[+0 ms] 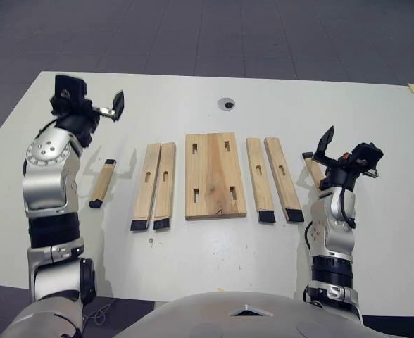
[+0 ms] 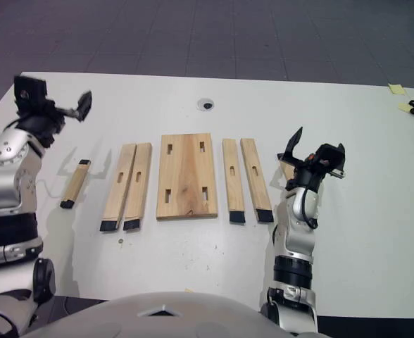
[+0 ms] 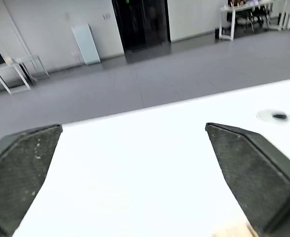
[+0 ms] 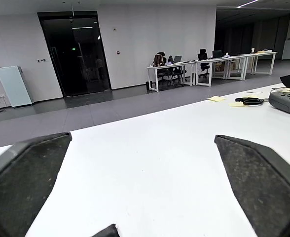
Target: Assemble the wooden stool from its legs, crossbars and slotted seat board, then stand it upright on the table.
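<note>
Hazards: left tool (image 3: 133,127), right tool (image 4: 143,136) both spread, empty. Crossbar (image 1: 310,167) just beside right tool, likely knocked on descent; legs (image 1: 142,204) toward left tool touch, so the neighbour may drag.

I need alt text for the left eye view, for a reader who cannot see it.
A slotted seat board lies flat on a white table, flanked by the left legs and the right legs, two each, with a short crossbar farther left. The left pincer and right pincer hover open and empty at the row's ends.
</note>
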`<state>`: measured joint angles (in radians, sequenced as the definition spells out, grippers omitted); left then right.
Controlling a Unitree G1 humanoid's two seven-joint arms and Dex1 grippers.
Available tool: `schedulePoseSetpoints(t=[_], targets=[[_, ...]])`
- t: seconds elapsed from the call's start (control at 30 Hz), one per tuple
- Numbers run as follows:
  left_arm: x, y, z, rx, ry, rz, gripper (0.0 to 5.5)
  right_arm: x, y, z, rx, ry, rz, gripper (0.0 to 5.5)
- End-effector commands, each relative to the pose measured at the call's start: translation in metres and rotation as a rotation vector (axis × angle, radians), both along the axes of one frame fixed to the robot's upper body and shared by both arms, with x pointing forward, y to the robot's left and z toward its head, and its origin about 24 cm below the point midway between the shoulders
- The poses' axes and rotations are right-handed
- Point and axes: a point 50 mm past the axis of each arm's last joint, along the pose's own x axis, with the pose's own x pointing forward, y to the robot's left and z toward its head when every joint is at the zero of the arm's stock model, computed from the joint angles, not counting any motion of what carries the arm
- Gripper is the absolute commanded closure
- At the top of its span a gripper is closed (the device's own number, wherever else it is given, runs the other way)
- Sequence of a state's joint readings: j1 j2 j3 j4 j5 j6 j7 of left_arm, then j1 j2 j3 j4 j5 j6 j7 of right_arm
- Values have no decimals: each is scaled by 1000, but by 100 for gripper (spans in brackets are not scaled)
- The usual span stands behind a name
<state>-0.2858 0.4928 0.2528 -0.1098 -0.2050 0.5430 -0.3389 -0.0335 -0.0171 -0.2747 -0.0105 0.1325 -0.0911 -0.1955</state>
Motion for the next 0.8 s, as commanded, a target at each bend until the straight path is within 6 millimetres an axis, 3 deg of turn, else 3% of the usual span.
schedulePoseSetpoints(t=[0.03, 0.33, 0.53, 0.8], targets=[[-20, 19, -15, 8, 187, 31, 11, -8, -6, 1, -12, 7, -29, 10], [-50, 42, -58, 0, 560, 8, 11, -9, -12, 10, -40, 3, -30, 10], [-75, 52, -84, 27, 776, -21, 105, -13, -13, 9, -41, 10, -35, 10], [-85, 53, -94, 103, 917, -123, 245, -11, -11, 9, -42, 7, -27, 10]])
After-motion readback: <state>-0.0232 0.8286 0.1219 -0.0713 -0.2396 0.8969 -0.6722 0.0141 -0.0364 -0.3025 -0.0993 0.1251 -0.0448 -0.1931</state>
